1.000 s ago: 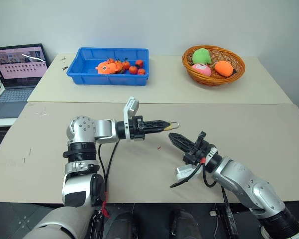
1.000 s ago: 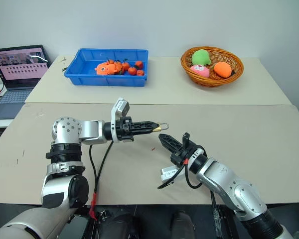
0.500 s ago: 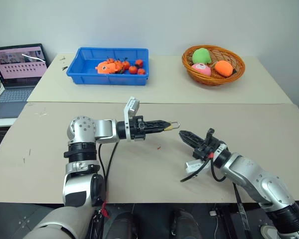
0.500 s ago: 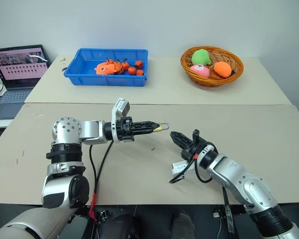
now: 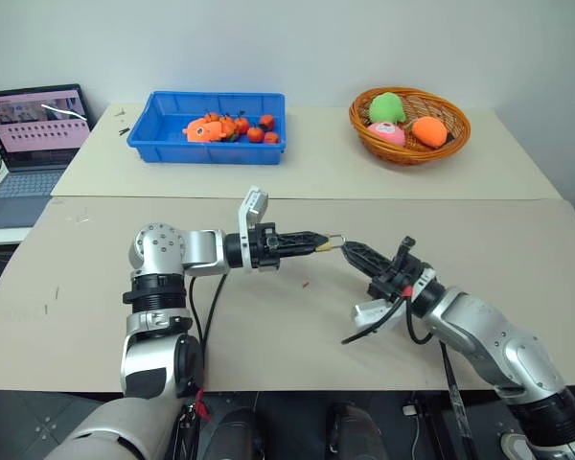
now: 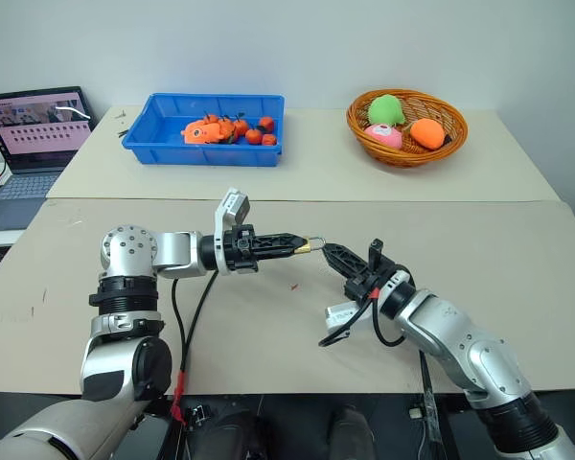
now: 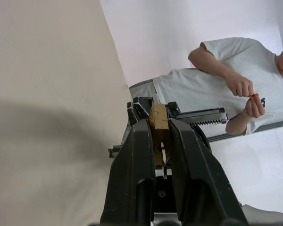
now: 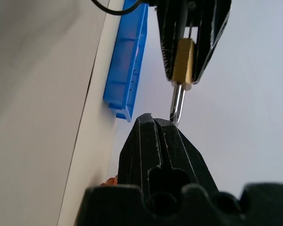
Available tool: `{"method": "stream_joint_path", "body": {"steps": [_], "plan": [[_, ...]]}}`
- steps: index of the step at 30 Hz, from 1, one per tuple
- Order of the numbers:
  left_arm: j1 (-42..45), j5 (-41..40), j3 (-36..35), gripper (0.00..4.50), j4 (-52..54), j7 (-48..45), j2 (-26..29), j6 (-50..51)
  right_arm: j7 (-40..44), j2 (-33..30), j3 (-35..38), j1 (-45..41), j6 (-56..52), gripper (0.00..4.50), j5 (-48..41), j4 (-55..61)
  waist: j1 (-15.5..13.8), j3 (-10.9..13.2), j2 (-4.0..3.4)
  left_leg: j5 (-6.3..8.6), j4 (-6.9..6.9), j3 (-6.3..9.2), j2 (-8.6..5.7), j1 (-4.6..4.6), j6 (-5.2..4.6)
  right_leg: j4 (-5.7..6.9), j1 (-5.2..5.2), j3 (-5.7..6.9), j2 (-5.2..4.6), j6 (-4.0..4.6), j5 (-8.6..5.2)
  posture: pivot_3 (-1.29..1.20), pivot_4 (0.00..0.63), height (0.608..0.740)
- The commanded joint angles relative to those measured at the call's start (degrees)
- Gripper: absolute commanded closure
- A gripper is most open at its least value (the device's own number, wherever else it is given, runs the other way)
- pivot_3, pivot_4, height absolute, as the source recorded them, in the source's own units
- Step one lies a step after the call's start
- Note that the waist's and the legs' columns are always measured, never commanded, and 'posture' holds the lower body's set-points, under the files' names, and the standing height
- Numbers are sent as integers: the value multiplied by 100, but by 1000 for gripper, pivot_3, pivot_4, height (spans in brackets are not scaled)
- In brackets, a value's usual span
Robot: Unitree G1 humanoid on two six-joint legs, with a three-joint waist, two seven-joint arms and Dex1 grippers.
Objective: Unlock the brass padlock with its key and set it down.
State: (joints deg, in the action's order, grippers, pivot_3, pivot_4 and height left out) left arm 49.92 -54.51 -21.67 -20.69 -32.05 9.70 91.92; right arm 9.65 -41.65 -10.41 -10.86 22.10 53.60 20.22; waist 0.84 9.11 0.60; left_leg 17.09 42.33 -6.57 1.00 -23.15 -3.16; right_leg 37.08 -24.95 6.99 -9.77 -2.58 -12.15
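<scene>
— Where's the padlock (image 5: pixel 323 245) now?

— Pinched at the tip of the left pincer (image 5: pixel 311 240), held level above the table (image 5: pixel 517 240); its silver loop pokes out past the fingertips toward the other arm.

— And the right pincer (image 5: pixel 353 251)?

— Shut tight, tip almost at that loop. The key isn't in there; it's already in the lock's keyhole end, between the left fingers.

— So how should it go about this?

— I'd say keep the left one dead steady and clamped, and bring the right tip to the silver loop, not the keyhole end of the brass body. Grip the loop, then a slow, straight pull to open it; any sideways nudge could knock the lock askew in the grip.
</scene>
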Motion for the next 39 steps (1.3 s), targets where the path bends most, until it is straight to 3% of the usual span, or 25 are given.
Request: {"method": "stream_joint_path", "body": {"steps": [1, 12, 23, 39], "plan": [[87, -136, -64, 4468, 148, -35, -24, 57, 32, 68, 157, -108, -14, 4463, -114, 247, 1, 0, 0, 0, 0, 0, 0, 0, 0, 0, 0, 0, 0, 0, 0, 0, 150, 692], [93, -139, -63, 4468, 136, -35, -6, 58, 223, 179, 237, -199, -16, 4463, -216, 397, 2, 0, 0, 0, 0, 0, 0, 0, 0, 0, 0, 0, 0, 5, 3, 0, 150, 692], [116, -120, -53, 4468, 94, -40, -49, 54, 928, -16, 560, -750, -56, 4463, -842, 661, 6, 0, 1, 0, 0, 0, 0, 0, 0, -1, 0, 1, 0, 8, 5, 0, 150, 692], [114, -117, -83, 4468, 144, -18, -47, 41, 918, 303, 436, -925, -113, 4463, -688, 162, 0, 1, 1, 0, -1, 0, 0, 0, 0, -1, 0, 1, 0, 9, 5, 0, 150, 692]]}}
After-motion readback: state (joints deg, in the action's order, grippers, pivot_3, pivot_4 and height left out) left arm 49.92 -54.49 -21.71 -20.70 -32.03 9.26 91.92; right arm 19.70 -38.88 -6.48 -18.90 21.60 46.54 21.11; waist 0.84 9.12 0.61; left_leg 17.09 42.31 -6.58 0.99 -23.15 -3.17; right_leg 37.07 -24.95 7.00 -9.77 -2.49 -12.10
